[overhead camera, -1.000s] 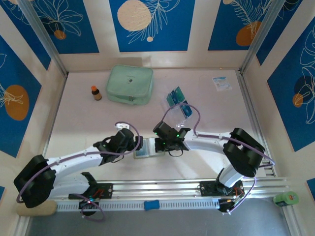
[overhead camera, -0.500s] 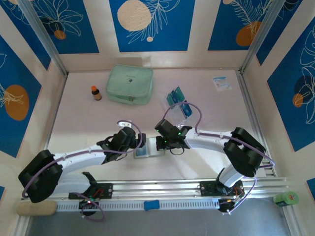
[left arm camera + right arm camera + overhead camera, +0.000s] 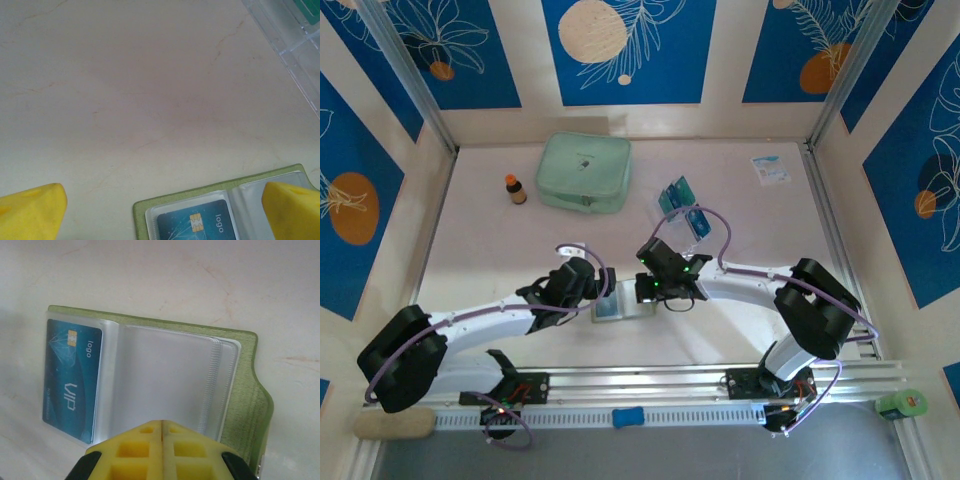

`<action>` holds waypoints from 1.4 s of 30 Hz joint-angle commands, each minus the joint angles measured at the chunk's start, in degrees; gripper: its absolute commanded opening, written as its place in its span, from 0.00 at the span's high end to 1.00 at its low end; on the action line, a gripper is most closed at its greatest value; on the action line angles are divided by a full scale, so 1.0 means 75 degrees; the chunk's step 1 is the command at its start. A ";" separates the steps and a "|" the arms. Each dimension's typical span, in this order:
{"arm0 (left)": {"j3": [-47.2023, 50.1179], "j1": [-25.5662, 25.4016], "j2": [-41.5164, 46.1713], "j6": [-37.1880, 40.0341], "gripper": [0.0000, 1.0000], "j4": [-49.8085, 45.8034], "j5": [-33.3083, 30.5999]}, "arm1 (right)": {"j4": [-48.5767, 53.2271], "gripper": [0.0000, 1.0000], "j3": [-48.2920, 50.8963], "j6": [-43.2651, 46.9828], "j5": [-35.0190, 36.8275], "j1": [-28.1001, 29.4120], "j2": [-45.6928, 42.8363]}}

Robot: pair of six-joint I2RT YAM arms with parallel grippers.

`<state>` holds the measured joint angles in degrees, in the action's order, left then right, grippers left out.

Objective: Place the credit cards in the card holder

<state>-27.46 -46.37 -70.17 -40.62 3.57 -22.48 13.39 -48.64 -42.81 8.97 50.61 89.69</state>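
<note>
Loose credit cards lie up-frame, right of the open card holder, nearer the right gripper, its fingers pressed together; left gripper spread wide

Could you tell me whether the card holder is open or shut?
Open: the card holder lies spread, clear sleeves exposed, one holding a blue card.

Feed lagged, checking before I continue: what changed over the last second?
The left arm swung its elbow inward and the open left claw edged right toward the card holder; the shut right claw crept slightly up-table. Nothing grasped or released. Card holder, loose credit cards, pouch and bottle stayed put.
</note>
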 commanded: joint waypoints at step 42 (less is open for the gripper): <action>0.0041 0.0314 0.0567 -0.0912 0.00 -0.2276 -0.0527 | -0.1092 1.00 -0.1342 -0.0433 -0.1747 -0.0147 0.2057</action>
<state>-27.53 -44.62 -66.78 -46.68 -12.08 -26.63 5.13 -57.34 -45.45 -2.46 49.74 104.25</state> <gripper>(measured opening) 0.998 0.054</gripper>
